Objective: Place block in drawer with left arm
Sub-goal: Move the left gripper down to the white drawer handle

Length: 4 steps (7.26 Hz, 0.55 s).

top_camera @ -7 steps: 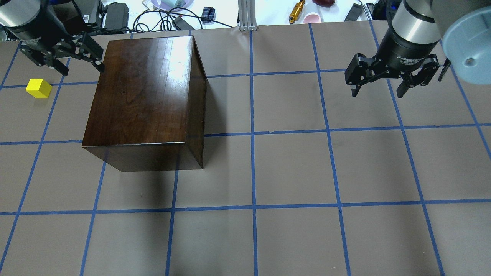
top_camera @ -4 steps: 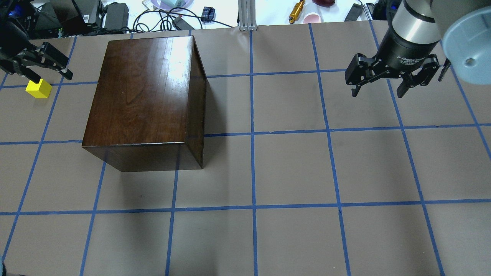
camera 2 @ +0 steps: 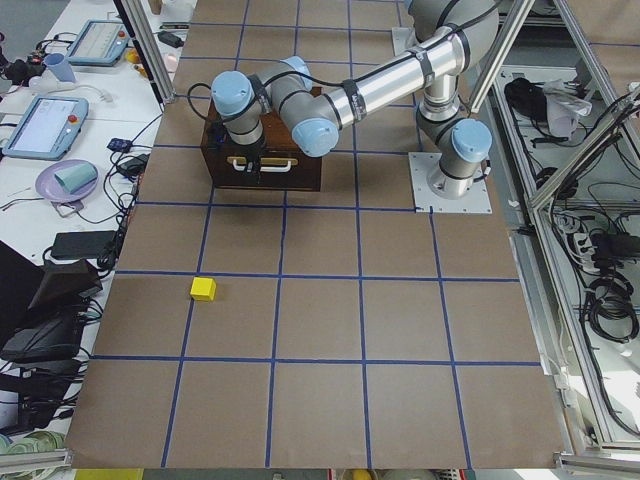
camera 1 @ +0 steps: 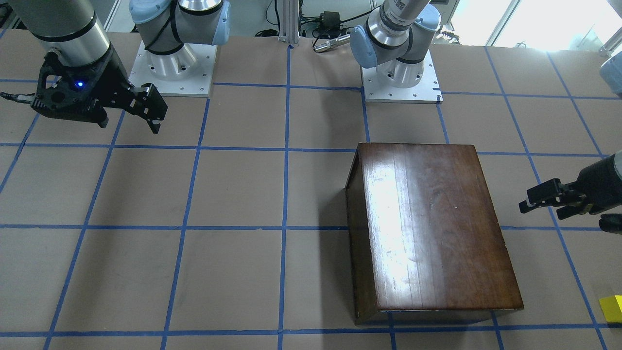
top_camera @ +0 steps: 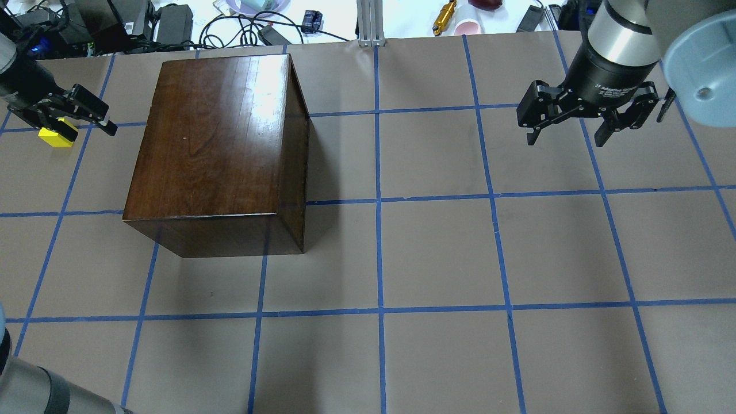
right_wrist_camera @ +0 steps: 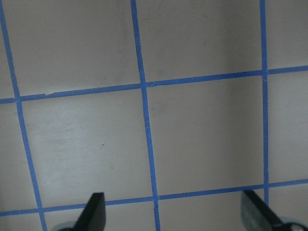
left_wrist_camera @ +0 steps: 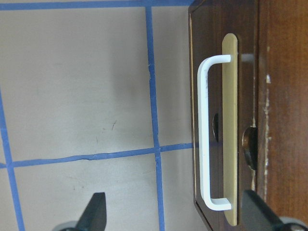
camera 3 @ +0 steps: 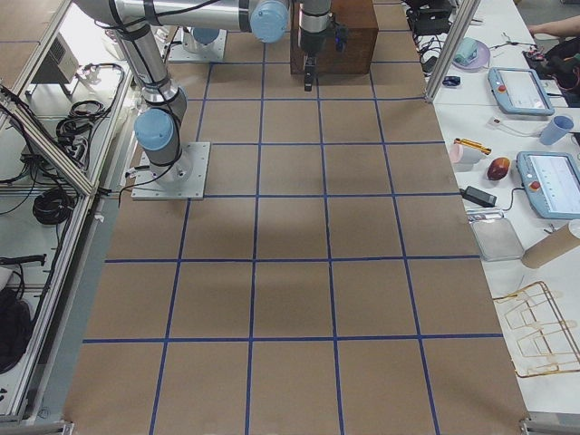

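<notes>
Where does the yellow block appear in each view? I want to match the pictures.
Exterior front-facing: block at the right edge, low, cut off.
Overhead exterior: block far left, partly hidden by the left gripper.
Exterior left: block left of centre.
Exterior right: not visible.
Left wrist: not in it.
Right wrist: not in it.
Shared landmark: dark wooden box, absent only from right wrist.

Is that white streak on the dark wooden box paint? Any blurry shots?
Not paint: in the overhead view it is glare on the glossy box top, and a soft shadow falls on the table on its near side; the front-facing view shows the same sheen; in the left wrist view the handle is sharp, while the jaws at the bottom edge look soft.
</notes>
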Motion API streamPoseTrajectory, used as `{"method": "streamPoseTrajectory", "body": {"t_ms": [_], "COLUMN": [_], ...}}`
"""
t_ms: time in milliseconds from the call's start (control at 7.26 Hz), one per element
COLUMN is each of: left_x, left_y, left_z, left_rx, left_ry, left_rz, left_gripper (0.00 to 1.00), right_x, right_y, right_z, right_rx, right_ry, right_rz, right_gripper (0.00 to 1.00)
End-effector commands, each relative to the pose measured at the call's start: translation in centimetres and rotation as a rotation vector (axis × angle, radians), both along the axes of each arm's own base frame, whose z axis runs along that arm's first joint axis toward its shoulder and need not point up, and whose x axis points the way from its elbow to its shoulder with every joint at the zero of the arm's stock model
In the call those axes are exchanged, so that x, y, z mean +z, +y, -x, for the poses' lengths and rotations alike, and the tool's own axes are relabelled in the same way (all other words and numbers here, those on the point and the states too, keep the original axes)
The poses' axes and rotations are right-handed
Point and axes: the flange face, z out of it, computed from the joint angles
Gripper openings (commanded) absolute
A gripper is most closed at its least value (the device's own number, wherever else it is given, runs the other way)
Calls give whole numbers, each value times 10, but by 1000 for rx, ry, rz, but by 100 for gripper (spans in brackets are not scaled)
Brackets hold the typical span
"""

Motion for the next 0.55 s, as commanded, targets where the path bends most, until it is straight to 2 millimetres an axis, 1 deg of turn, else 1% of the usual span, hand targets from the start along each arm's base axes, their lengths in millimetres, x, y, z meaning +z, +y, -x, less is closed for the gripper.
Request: {"method": "streamPoseTrajectory", "body": {"t_ms": [0,138,413], "left_x": [-42,-55,-73], "left_y": [-9,-11,-11], "left_z": [-3,-4,2], "left_rx": [14,19,36], "left_ry": [84,101,161], "left_rz": [-34,-53,-63], "left_gripper": [100,100,100], "right_x": [0,0,0], "right_y": [0,0,0], "right_z": [0,0,0], "right_rx": [0,0,0], "right_ry": [0,0,0], "right_rz": [0,0,0], "right_gripper": [100,100,100]}}
